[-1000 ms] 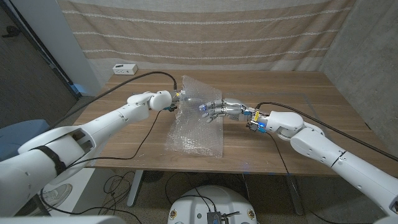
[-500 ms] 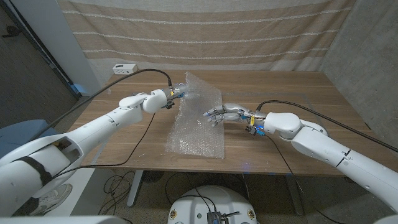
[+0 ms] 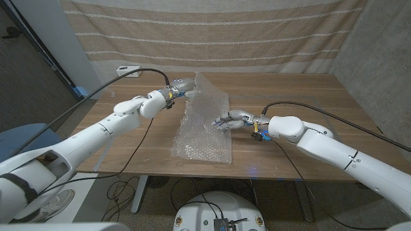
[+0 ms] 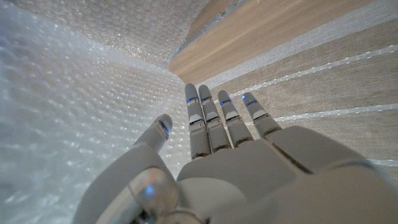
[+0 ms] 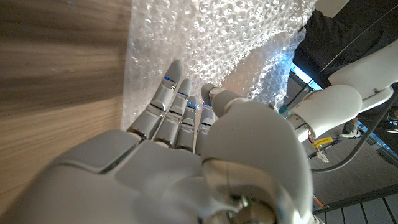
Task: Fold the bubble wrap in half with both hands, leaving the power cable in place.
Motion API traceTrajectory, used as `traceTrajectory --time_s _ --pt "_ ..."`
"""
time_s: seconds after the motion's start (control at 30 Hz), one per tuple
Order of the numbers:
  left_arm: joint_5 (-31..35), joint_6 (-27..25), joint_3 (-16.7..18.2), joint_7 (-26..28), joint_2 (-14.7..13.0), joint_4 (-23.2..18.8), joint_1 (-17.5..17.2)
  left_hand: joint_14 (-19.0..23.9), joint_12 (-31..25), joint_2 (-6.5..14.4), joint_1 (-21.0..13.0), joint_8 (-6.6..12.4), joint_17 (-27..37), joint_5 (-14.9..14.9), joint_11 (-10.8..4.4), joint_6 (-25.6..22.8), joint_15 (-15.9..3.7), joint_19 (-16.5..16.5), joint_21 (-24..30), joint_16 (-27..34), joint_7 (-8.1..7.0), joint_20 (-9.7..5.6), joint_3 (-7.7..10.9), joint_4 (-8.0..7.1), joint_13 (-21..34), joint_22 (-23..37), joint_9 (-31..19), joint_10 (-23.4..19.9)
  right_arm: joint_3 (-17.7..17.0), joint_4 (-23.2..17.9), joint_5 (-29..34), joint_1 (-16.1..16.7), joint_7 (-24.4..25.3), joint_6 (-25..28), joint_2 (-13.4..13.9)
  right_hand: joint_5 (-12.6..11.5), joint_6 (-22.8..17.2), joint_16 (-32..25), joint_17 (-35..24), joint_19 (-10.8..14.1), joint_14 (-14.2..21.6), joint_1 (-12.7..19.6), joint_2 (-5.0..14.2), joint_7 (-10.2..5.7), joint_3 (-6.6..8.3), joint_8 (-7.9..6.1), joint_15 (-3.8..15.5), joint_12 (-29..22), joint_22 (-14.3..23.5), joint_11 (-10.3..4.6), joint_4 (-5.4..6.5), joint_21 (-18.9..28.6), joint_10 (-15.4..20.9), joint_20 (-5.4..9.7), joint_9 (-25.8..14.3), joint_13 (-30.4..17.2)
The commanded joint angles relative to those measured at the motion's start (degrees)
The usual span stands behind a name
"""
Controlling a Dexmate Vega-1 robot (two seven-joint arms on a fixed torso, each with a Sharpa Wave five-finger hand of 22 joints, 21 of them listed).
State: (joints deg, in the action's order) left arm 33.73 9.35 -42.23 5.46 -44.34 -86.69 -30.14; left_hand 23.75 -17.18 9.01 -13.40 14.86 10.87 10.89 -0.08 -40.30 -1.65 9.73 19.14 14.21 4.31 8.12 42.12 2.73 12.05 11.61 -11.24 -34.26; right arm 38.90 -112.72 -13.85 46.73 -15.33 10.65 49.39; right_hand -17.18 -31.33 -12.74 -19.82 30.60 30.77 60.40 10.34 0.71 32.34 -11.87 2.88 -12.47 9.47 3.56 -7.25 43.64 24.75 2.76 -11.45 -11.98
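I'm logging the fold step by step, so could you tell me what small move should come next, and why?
Probably carry the left hand toward the near edge, bringing the raised far end of the bubble wrap over the flat half. That end stands up off the table while the right hand touches the sheet's right edge, so the fold is only begun.

One bubble wrap (image 3: 204,125) sheet is lying on one table (image 3: 308,109). Two hands are showing at it: the left hand (image 3: 182,84) at the wrap's far edge, the right hand (image 3: 229,120) at its right edge. One small white box (image 3: 128,69) is sitting at the table's far left corner.
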Motion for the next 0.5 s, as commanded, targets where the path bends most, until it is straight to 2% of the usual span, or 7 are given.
traceTrajectory --time_s 0.03,0.1,0.2,0.23,0.33,0.43,0.5 --pt "4.27 -3.6 8.12 13.08 -4.9 -9.73 -9.2 5.26 -2.01 1.61 -1.06 1.95 1.59 0.73 0.53 -5.24 -0.25 3.32 1.86 2.76 0.84 -1.15 -1.1 -0.26 1.33 0.67 -0.98 -4.63 3.05 0.48 6.44 -2.85 -0.8 5.46 -1.19 0.19 -0.62 -0.47 -0.24 0.25 -0.08 -0.32 0.25 -0.13 0.5 -0.02 4.48 0.36 0.19 -0.43 0.16 -0.17 0.16 3.95 -0.14 -0.1" --pt "5.09 -3.53 9.66 18.19 -5.09 -10.42 -11.05 7.97 -3.31 1.96 -2.2 3.65 2.8 1.16 0.68 -8.53 -0.27 5.36 3.14 4.69 1.23 -1.65 -1.27 -0.01 2.25 1.04 -1.86 -7.37 3.27 0.74 6.51 -3.23 -1.2 5.9 -1.41 0.25 -0.66 -0.45 -0.22 0.21 -0.16 -0.3 0.32 -0.15 0.59 -0.01 4.48 0.4 0.19 -0.47 0.15 -0.2 0.13 3.95 -0.14 -0.09" --pt "7.41 -2.42 11.43 28.5 -4.59 -10.11 -13.34 13.52 -6.86 2.6 -4.51 6.62 6.78 1.94 0.86 -11.68 -0.5 8.22 5.75 9.48 2.15 -1.98 -1.3 -0.7 5.04 2.01 -4.06 -13.22 3.69 0.91 6.94 -3.71 -1.57 6.42 -1.65 0.32 -0.66 -0.45 -0.2 0.17 -0.19 -0.31 0.32 -0.16 0.65 0.02 4.45 0.43 0.19 -0.48 0.14 -0.22 0.09 3.92 -0.15 -0.09" --pt "8.29 -1.56 11.76 32.4 -4.18 -9.46 -13.75 14.85 -7.7 2.61 -5.05 7.45 7.8 2.15 2.05 -12.48 -0.45 9.15 6.6 10.55 2.37 -2.07 -1.15 -0.97 5.84 2.36 -4.69 -14.09 3.84 0.95 7.14 -3.86 -1.64 6.57 -1.73 0.35 -0.64 -0.45 -0.19 0.17 -0.21 -0.33 0.34 -0.14 0.67 0.04 4.48 0.44 0.19 -0.46 0.15 -0.23 0.1 3.93 -0.15 -0.09" --pt "10.48 1.1 12.24 42.0 -3.13 -7.6 -14.2 17.68 -10.59 2.65 -6.43 10.33 11.17 2.59 2.5 -15.05 -0.68 10.56 8.84 13.47 2.49 -2.21 -0.83 -1.99 8.63 3.58 -6.91 -16.76 4.12 1.32 7.3 -4.28 -2.01 6.76 -2.03 0.44 -0.67 -0.4 -0.12 0.16 -0.28 -0.37 0.24 -0.18 0.73 0.06 4.34 0.47 0.18 -0.43 0.13 -0.25 0.09 3.91 -0.15 -0.08" --pt "11.97 2.96 12.32 48.12 -2.38 -6.26 -14.12 17.85 -11.1 2.72 -6.66 10.72 12.08 2.65 2.35 -14.63 -0.86 10.7 9.34 13.98 2.22 -2.28 -0.8 -2.41 9.45 3.87 -7.57 -16.65 4.28 1.53 7.55 -4.46 -1.96 6.79 -2.24 0.56 -0.66 -0.37 -0.07 0.02 -0.36 -0.45 0.2 -0.16 0.8 0.1 4.35 0.56 0.18 -0.48 0.14 -0.32 -0.05 3.89 -0.15 -0.07" --pt "12.08 4.34 12.21 50.26 -2.08 -5.52 -13.85 15.66 -11.36 2.55 -6.76 10.95 12.81 2.85 1.8 -12.45 -1.09 10.14 9.99 12.94 1.72 -2.27 -0.12 -3.64 10.99 4.28 -8.82 -14.63 4.33 1.61 7.5 -4.58 -2.07 6.91 -2.39 0.62 -0.64 -0.37 -0.05 0.04 -0.37 -0.51 0.18 -0.11 0.81 0.12 4.33 0.58 0.18 -0.5 0.18 -0.32 -0.06 3.9 -0.15 -0.07"
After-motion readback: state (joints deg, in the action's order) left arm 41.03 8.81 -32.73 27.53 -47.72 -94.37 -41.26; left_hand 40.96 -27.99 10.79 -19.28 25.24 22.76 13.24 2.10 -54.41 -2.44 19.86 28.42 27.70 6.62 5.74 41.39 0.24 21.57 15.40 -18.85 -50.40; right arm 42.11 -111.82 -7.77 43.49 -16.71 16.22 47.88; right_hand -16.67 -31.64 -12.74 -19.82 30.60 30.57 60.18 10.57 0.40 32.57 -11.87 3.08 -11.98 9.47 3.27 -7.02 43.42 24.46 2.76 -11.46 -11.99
